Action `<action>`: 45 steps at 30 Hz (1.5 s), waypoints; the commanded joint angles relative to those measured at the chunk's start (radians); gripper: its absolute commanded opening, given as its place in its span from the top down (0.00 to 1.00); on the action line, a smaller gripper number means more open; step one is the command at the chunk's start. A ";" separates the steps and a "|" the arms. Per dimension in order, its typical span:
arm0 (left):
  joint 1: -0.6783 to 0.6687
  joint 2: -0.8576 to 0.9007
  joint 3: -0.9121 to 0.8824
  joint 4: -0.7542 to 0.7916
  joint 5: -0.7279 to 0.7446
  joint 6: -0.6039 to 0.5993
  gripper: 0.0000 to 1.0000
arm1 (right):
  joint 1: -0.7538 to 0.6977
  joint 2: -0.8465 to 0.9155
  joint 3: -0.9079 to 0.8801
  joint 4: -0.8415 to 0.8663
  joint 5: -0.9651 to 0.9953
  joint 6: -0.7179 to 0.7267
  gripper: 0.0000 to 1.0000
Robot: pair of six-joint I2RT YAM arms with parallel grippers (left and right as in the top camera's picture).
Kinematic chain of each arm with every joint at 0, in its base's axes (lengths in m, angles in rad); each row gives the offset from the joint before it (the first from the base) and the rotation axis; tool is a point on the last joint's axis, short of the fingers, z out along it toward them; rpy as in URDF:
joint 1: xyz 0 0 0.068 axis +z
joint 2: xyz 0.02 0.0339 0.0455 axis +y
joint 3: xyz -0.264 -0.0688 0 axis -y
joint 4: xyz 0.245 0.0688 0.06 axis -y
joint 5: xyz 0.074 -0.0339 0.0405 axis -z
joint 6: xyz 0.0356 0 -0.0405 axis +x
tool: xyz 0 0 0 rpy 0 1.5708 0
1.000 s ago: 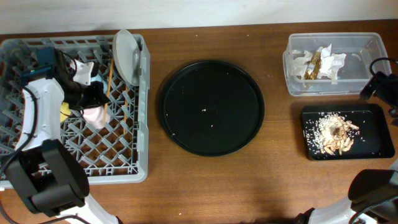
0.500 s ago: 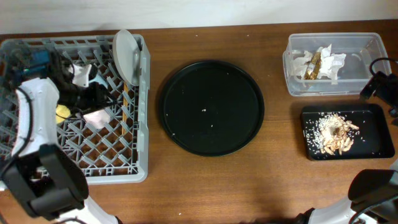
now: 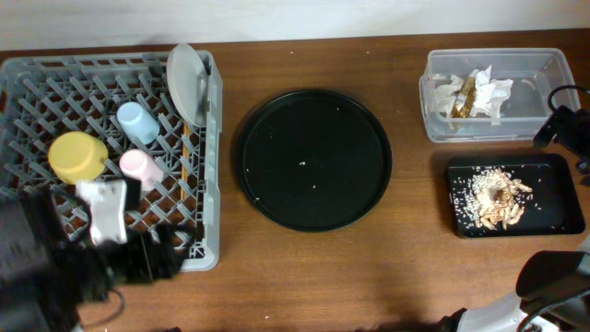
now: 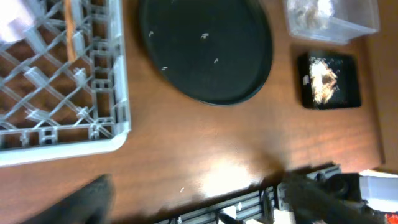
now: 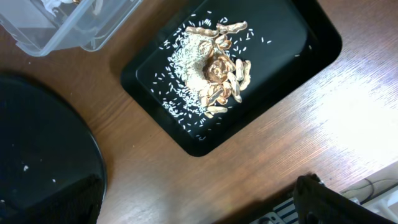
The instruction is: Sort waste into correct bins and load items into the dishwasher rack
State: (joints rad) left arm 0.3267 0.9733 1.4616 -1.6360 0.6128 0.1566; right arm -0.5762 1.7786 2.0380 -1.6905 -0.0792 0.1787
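The dishwasher rack holds the yellow bowl, light blue cup, pink cup, upright plate and chopsticks. My left arm is blurred at the rack's front corner. My left gripper stands open over the rack's front right corner, holding nothing. Wrappers lie in the clear tub. Rice and fried pieces sit in the shallow black tray. My right gripper is open and empty above the back of that tray.
The large round black tray sits mid-table between the rack and the bins, with a few rice grains on it. The right arm shows at the right edge beside the tub. Bare wood runs along the front of the table.
My left gripper opened and let go of a chopstick, which now lies in the rack. The left arm pulled back out of the rack toward the table's front edge.
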 commanded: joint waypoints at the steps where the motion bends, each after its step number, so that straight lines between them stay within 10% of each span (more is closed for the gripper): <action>1: 0.003 -0.198 -0.175 -0.029 0.061 -0.117 0.01 | -0.001 -0.005 0.000 -0.004 0.002 -0.006 0.02; 15: -0.184 -0.367 -0.259 0.074 -0.139 -0.102 0.01 | -0.001 -0.005 0.000 -0.004 0.002 -0.006 0.02; 24: -0.455 -0.602 -0.891 0.979 -0.143 0.096 0.01 | -0.001 -0.005 0.000 -0.004 0.002 -0.006 0.02; 40: -0.398 -0.969 -1.451 1.699 -0.394 0.094 0.00 | -0.001 -0.005 0.000 -0.004 0.002 -0.006 0.02; 45: -0.396 -0.969 -1.453 1.685 -0.495 0.092 0.01 | -0.001 -0.005 0.000 -0.004 0.002 -0.006 0.02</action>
State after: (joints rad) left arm -0.0761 0.0162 0.0166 0.0463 0.1928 0.2436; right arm -0.5762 1.7786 2.0380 -1.6928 -0.0795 0.1787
